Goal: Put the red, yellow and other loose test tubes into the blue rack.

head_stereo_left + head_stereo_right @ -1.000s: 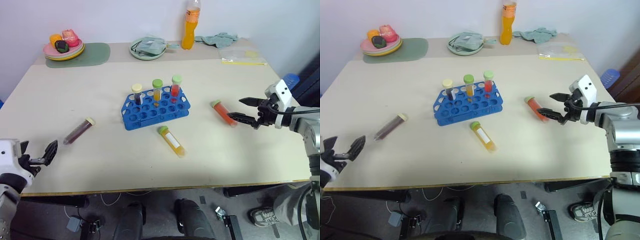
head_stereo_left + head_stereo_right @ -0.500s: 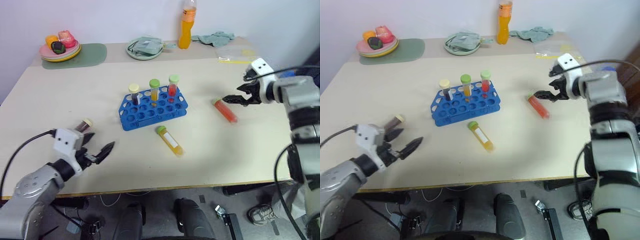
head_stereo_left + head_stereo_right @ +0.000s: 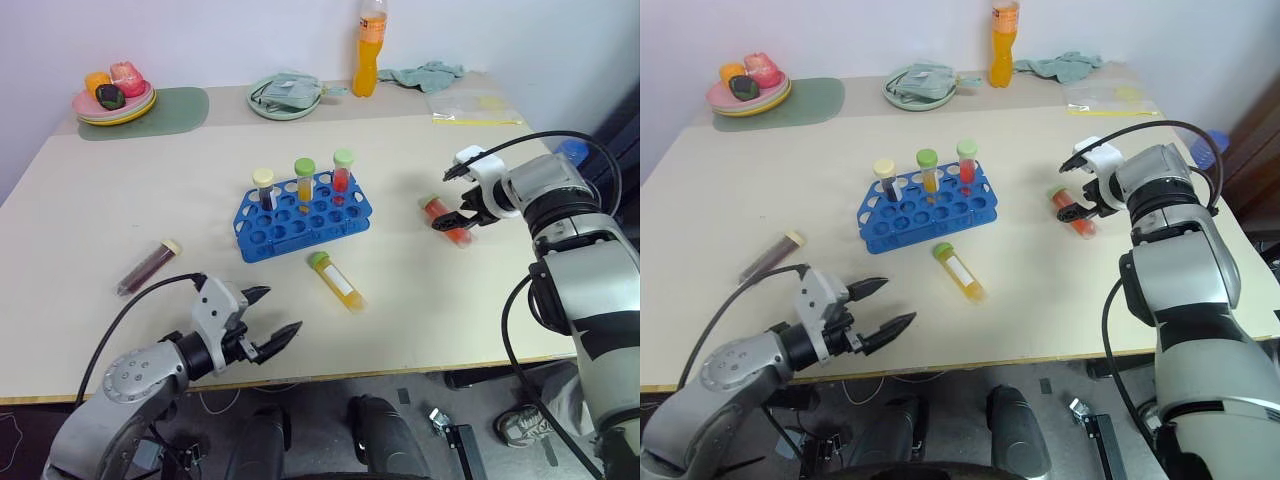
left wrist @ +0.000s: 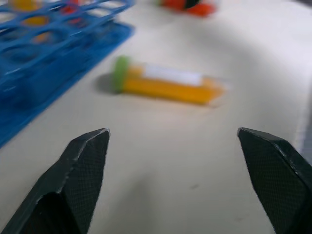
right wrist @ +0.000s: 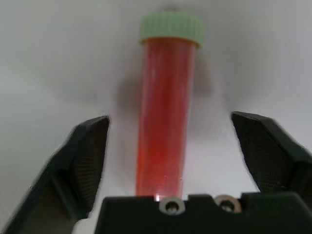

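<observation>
The left tool, two black fingers spread wide and holding nothing, has swung in from the table's left corner and now hangs over the near edge of the pale table, nearer than the blue rack and a little to its left. In its wrist view the spread fingers frame the clear plastic tube of yellow liquid with a green cap, which lies flat well ahead of them, untouched.

That yellow tube rests just on the near side of the small bright blue plastic rack with a grid of round holes, where it lay a second ago. Left of the rack and well apart from it lies the tube of dark maroon liquid with a cream cap, also unmoved.

Three capped tubes stand upright in the rack's far row.

To the right of the rack, the right tool has tipped downward and come over the clear tube of red liquid with a green cap, which lies flat on the table. A second ago this tool pointed at the tube from its right side. Its fingers stand apart on either side of the red tube, not pressing it.

Far beyond the rack, at the table's back edge, stands a tall orange drink bottle.
</observation>
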Available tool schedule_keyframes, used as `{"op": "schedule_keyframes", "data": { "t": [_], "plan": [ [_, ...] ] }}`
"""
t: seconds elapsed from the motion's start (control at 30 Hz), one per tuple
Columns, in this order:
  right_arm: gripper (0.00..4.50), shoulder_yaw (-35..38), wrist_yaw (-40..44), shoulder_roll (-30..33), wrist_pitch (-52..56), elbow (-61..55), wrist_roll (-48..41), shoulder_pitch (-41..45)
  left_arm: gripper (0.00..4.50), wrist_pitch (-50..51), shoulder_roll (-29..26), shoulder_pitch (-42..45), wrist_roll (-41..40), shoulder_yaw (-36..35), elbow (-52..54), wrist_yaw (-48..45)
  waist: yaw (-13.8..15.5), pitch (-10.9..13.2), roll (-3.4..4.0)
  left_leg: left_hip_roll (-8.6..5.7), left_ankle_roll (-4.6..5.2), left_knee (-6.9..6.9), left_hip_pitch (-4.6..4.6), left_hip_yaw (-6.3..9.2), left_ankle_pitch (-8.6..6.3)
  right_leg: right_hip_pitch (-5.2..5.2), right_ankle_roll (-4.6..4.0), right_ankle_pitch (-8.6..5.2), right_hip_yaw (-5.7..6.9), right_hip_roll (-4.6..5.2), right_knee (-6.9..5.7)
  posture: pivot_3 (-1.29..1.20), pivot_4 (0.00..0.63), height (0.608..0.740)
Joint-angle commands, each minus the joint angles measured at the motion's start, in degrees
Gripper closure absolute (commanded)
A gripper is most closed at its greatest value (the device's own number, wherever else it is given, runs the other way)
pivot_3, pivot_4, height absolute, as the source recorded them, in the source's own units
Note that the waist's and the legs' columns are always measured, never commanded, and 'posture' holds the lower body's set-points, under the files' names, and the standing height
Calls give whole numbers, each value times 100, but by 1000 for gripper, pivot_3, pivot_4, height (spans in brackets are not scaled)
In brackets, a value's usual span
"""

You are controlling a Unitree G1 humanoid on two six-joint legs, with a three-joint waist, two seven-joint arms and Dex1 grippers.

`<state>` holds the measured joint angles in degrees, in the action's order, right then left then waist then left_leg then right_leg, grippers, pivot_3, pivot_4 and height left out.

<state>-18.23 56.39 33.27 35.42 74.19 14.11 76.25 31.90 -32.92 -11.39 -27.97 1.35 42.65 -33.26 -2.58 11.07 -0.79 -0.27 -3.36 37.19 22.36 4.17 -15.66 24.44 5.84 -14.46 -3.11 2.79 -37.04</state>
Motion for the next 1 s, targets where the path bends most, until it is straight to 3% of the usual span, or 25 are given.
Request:
{"op": "schedule_keyframes", "data": {
  "t": [0.03,0.17,0.4,0.5,0.6,0.7,0.83,1.0],
  "plan": [
    [1802,55,-63,-51,-109,33,108,176,0,-273,2,17,124,253,295,-101,-3,1,2,0,0,0,0,0,0,1,0,0,0,-1,-1,0,150,740],
    [3752,102,61,-13,-77,8,128,242,0,-274,-37,70,172,289,304,-87,1,1,4,0,0,1,0,0,0,1,0,0,0,-2,-2,0,150,740],
    [3781,333,837,503,-345,-1053,-141,23,0,-346,60,58,247,-67,191,146,8,7,15,0,1,3,1,0,0,1,1,0,-1,-1,-2,0,150,740],
    [3781,1818,448,690,-520,-3792,-1270,-1542,0,-446,217,-18,292,-310,35,357,32,-2,0,1,1,-1,3,6,0,0,1,-1,2,-3,1,0,150,740],
    [3781,3564,-420,-323,26,-6912,-2798,-3198,0,-540,397,92,366,-470,-240,552,39,-1,2,4,4,-1,3,26,-2,-12,2,-3,12,-10,4,0,150,740],
    [3781,3763,-1353,-1518,401,-8426,-3463,-4104,0,-618,560,343,358,-525,-535,603,-8,-1,13,5,3,4,-2,21,-1,-3,2,-4,2,-12,-22,0,150,740],
    [3781,3210,-2312,-2789,-765,-8413,-3176,-4650,0,-681,648,860,389,-441,-926,522,4,-7,12,5,-3,19,-12,22,3,-11,-4,1,5,-16,-32,0,150,740],
    [3781,2862,-2858,-3387,-1471,-7584,-3090,-4519,0,-672,591,1213,371,-435,-1111,371,17,-7,11,3,-7,18,-10,21,5,-12,-4,2,6,-12,-28,0,150,740]
  ]
}}
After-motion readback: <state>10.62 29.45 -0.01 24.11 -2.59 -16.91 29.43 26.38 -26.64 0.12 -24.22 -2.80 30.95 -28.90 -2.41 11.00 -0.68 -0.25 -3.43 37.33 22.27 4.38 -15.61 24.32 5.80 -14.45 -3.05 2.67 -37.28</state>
